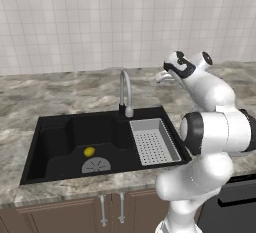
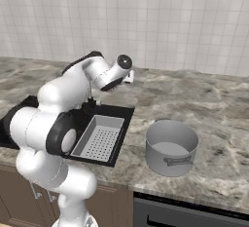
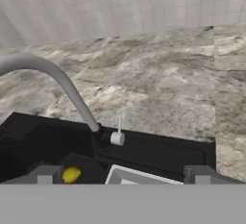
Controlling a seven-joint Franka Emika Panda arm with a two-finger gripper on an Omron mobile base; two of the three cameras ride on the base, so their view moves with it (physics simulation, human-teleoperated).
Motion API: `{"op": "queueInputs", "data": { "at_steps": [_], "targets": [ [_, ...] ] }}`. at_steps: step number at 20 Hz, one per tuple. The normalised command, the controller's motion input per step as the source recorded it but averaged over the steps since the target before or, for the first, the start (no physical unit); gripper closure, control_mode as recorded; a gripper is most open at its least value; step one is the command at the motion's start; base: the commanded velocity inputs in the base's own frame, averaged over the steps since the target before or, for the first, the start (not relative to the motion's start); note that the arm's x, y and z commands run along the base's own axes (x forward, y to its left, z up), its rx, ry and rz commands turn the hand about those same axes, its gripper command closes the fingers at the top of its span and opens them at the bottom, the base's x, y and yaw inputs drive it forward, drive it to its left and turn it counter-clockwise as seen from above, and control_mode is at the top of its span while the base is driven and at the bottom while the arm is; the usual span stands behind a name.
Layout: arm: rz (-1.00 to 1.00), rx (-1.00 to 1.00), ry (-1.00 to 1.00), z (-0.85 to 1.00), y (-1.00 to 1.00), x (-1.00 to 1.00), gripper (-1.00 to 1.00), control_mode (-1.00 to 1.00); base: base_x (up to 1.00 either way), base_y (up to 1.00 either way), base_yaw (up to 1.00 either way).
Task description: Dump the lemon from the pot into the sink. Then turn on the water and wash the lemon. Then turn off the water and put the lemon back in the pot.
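with the lemon (image 1: 89, 151) already lying on the floor of the sink (image 1: 55, 127), just beside the round drain (image 1: 96, 165), the dump step looks done and the tap is next. pot (image 2: 171, 147) stands upright and empty on the table (image 2: 214, 104), right of the sink and well apart from the arm. fingers (image 3: 123, 175) are spread wide, holding nothing; the hand hangs above the perforated tray (image 1: 154, 141), looking down at the tap (image 1: 124, 91) and its small knob (image 3: 117, 138).

risks, as judged:
- knob lever is thin; wide-open fingers could slide past it or push the gooseneck instead, so no water.
- overshooting the lever leaves the flow hard to stop later.
- lemon sits close to the drain; a stream may roll it, shifting the later pick point.
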Motion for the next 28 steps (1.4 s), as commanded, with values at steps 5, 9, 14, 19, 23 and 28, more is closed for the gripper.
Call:
{"op": "queueInputs", "data": {
  "at_steps": [5,9,14,19,23,28],
  "targets": [
    [-0.05,-0.04,0.00,0.89,-0.02,-0.99,-1.00,-1.00,0.00,0.00,0.00],
    [-0.02,-0.07,0.00,0.62,0.14,-1.00,-1.00,-1.00,0.00,0.00,0.00],
    [-0.02,-0.09,0.00,0.32,0.51,-1.00,-1.00,-1.00,0.00,0.00,0.00],
    [-0.01,-0.10,0.00,0.24,0.73,-0.99,-1.00,-1.00,0.00,0.00,0.00],
    [0.00,-0.03,0.02,0.27,0.83,-0.85,-1.00,-1.00,0.00,0.00,0.00],
    [0.00,-0.01,0.04,0.06,0.84,-0.64,-1.00,-1.00,0.00,0.00,0.00]
  ]
}}
